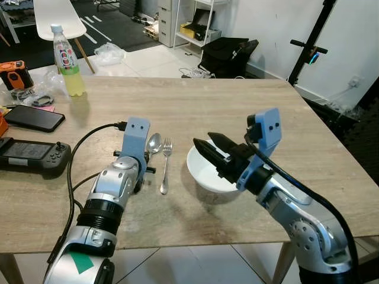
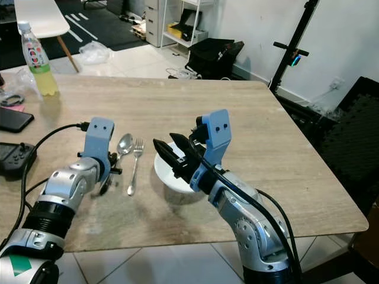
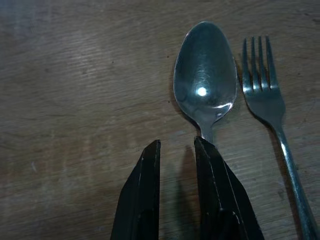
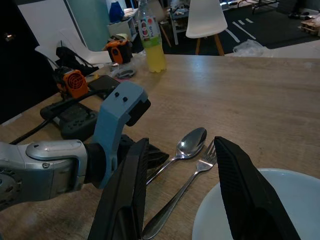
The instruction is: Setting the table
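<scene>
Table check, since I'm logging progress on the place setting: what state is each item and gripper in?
Spoon: flat on the table, bowl up.
Fork: flat beside the spoon, apart.
White bowl: upright, empty.
Drink bottle: upright, capped.
Left gripper: fingers slightly open above spoon's handle.
Right gripper: open over the bowl's rim.

Bottle [image 1: 66, 62], phone [image 1: 34, 118] (black), controller [image 1: 32, 156].

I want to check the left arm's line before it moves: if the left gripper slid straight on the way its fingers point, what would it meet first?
Most likely the spoon. The left gripper lies low over the table, fingers slightly apart, one fingertip still above the spoon's neck. The fork lies beside that line, probably missed.
</scene>
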You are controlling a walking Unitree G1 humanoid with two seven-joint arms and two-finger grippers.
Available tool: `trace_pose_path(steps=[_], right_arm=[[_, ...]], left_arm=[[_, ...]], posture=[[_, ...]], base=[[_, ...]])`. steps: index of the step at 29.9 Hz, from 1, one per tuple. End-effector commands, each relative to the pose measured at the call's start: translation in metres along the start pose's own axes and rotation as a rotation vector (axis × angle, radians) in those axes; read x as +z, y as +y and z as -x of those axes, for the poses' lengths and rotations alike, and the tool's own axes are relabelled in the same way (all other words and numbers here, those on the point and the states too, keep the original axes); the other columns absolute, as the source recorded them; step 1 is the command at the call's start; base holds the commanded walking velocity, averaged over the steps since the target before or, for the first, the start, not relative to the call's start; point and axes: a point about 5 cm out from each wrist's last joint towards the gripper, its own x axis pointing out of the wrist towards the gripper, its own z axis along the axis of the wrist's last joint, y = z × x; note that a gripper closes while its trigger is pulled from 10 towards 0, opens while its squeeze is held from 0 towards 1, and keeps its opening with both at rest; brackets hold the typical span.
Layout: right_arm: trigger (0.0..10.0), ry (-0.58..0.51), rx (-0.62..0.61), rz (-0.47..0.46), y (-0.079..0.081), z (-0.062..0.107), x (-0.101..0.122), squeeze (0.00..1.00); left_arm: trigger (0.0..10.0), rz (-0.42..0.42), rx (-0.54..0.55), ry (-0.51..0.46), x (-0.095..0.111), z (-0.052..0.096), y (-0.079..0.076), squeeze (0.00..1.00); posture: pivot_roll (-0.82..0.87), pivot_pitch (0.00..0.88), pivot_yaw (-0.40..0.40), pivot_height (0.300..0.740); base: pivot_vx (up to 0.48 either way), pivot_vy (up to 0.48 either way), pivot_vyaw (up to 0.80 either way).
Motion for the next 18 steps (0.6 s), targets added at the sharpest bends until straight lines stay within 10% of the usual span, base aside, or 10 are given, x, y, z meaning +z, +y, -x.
trace_pose_path(steps=[1, 3, 4, 10, 11, 18], right_arm=[[10.0, -0.001, 0.012, -0.007, 0.002, 0.001, -0.001, 0.0], [10.0, -0.003, 0.005, -0.005, 0.002, 0.002, -0.001, 0.0], [10.0, -0.003, 0.003, -0.005, 0.002, 0.002, -0.001, 0.0], [10.0, -0.004, -0.001, -0.007, 0.001, 0.003, -0.001, 0.0], [10.0, -0.004, 0.0, -0.007, 0.001, 0.003, -0.001, 0.0], [10.0, -0.003, 0.006, -0.008, 0.002, 0.002, -0.001, 0.0]], left_arm=[[10.0, -0.039, -0.007, -0.006, 0.001, 0.0, -0.002, 0.0], [10.0, -0.073, -0.011, -0.046, 0.009, 0.001, -0.004, 0.0], [10.0, -0.077, -0.014, -0.054, 0.011, 0.002, -0.005, 1.0], [10.0, -0.055, -0.04, -0.033, 0.009, 0.002, -0.01, 1.0], [10.0, -0.042, -0.052, -0.02, 0.007, 0.002, -0.011, 0.0], [10.0, -0.007, -0.083, 0.018, 0.0, -0.003, -0.014, 0.0]], posture=[[0.17, 0.176, 0.001, 0.74], [0.16, 0.176, 0.009, 0.74], [0.16, 0.176, 0.009, 0.74], [0.16, 0.178, 0.01, 0.74], [0.17, 0.178, 0.008, 0.74], [0.17, 0.181, 0.002, 0.74]], base=[[0.0, 0.0, 0.0], [0.0, 0.0, 0.0], [0.0, 0.0, 0.0], [0.0, 0.0, 0.0], [0.0, 0.0, 0.0], [0.0, 0.0, 0.0]])
